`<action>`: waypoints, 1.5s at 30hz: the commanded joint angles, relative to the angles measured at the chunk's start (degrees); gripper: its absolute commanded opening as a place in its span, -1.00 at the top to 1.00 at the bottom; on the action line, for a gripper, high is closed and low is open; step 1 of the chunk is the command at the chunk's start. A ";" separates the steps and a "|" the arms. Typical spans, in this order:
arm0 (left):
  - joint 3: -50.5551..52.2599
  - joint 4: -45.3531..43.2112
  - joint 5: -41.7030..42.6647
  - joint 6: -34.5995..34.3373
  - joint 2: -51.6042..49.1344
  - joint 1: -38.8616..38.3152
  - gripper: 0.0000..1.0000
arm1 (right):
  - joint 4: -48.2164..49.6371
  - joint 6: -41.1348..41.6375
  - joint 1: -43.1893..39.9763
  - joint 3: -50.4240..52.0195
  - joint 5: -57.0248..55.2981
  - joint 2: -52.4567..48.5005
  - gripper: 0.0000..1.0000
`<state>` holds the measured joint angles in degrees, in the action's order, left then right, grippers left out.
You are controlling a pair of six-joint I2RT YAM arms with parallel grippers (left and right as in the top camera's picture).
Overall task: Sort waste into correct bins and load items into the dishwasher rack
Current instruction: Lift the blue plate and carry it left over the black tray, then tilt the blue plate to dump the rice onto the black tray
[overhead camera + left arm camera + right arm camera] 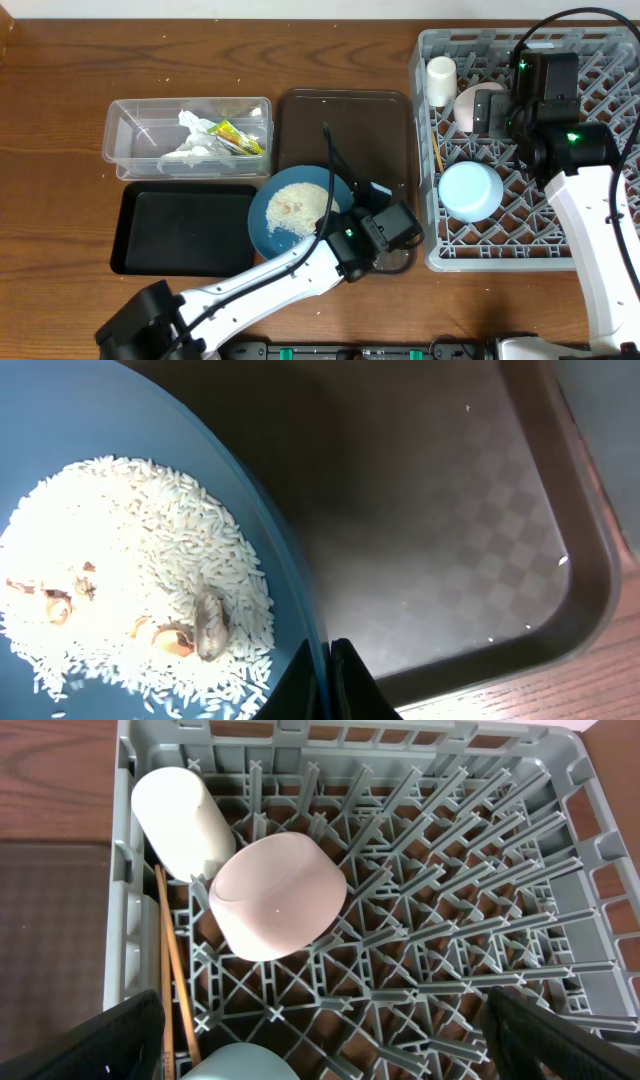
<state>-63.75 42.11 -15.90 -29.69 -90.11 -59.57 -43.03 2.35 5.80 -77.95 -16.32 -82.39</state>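
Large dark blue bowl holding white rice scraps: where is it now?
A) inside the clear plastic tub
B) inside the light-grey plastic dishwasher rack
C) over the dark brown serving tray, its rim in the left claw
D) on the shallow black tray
C: the large dark blue bowl overlaps the dark brown serving tray, and the left claw pinches its rim.

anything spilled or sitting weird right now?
Minor only: a few white specks, likely rice, lie on the brown tray, outside the dark blue bowl. In the rack, the pink bowl is tipped on its side against the white cup.
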 commanded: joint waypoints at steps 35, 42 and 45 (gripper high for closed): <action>-1.20 8.48 63.82 14.32 22.77 66.25 0.88 | -0.09 0.37 -0.15 -0.44 -0.15 -0.24 -0.98; -1.18 9.11 76.89 17.64 22.77 76.37 0.88 | -0.09 0.39 -0.15 -0.44 -0.15 -0.24 -0.99; -0.79 9.60 77.24 17.68 22.77 78.64 0.88 | -0.09 0.39 -0.15 -0.44 -0.15 -0.24 -0.98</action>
<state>-64.45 51.35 55.09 -14.48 -68.45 17.17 -43.05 2.35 5.80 -77.95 -16.29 -82.39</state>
